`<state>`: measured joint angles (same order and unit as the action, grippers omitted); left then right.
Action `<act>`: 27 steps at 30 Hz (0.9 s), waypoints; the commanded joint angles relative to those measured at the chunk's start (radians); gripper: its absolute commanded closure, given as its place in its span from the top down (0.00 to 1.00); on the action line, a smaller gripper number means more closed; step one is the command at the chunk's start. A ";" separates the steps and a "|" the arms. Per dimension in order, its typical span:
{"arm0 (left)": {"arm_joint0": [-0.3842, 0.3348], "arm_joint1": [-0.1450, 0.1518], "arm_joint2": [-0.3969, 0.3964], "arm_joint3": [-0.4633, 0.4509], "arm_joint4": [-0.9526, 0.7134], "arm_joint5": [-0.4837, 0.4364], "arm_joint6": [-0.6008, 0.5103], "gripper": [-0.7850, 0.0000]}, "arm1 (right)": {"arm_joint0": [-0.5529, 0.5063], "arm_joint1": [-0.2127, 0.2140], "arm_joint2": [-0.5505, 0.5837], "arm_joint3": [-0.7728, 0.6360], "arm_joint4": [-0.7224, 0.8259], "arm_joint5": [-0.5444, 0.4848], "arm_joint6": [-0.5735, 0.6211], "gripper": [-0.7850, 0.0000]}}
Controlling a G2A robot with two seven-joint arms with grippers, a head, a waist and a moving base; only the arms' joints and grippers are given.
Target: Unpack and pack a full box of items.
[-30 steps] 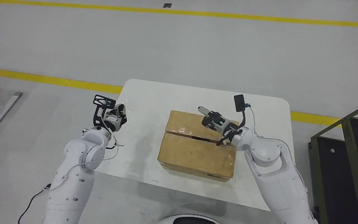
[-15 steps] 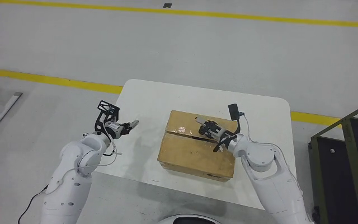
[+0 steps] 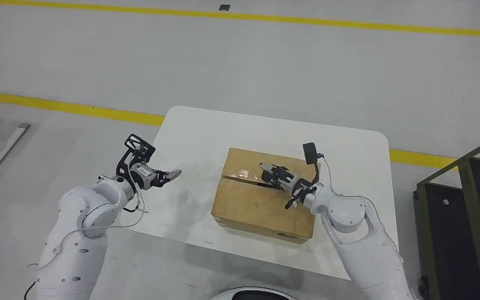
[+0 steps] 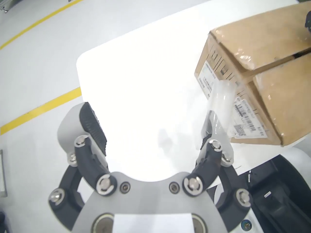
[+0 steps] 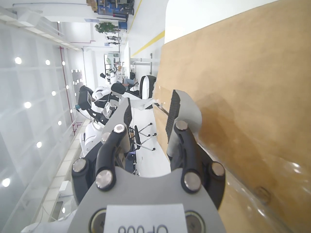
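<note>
A closed brown cardboard box [image 3: 259, 204] stands in the middle of the white table [image 3: 196, 129], its top flaps meeting at a dark seam. My right gripper [image 3: 271, 173] is open and low over that seam near the box's far end. In the right wrist view one finger [image 5: 173, 112] lies against the cardboard box [image 5: 243, 78]. My left gripper [image 3: 168, 176] hovers open over bare table left of the box. In the left wrist view the left gripper [image 4: 150, 115] points toward the labelled side of the box [image 4: 264, 73], and a strip of clear tape [image 4: 222, 100] clings to one fingertip.
Bare table surface lies left of and behind the box. A dark green rack [image 3: 450, 217] stands off the table's right side. Yellow lines [image 3: 75, 107] cross the grey floor around the table.
My right gripper has slid down along the box top toward the seam. My left gripper has swung out from near its arm and now points toward the box, a little lower.
</note>
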<state>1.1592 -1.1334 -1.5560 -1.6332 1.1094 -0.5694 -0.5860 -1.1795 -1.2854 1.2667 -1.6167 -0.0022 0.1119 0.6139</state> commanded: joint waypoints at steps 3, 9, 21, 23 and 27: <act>0.002 0.000 0.012 -0.020 -0.051 0.012 0.019 1.00 | -0.020 0.000 -0.039 0.020 -0.031 -0.117 0.014 0.00; -0.007 0.003 0.015 -0.029 -0.093 0.012 0.025 1.00 | -0.024 -0.004 -0.100 0.088 -0.110 -0.181 -0.030 0.00; -0.012 0.020 -0.005 -0.065 -0.126 -0.040 -0.009 1.00 | -0.028 -0.009 -0.120 0.116 -0.116 -0.126 -0.097 0.00; -0.012 0.024 -0.012 -0.070 -0.139 -0.053 -0.019 1.00 | -0.027 -0.010 -0.119 0.115 -0.116 -0.102 -0.111 0.00; -0.016 0.031 -0.026 -0.075 -0.161 -0.077 -0.029 1.00 | -0.029 -0.011 -0.119 0.110 -0.109 -0.067 -0.127 0.00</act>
<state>1.1440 -1.1043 -1.5789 -1.7088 0.9542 -0.6405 -0.6140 -1.2084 -1.2966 1.1484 -1.5042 -0.1120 0.0383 0.4885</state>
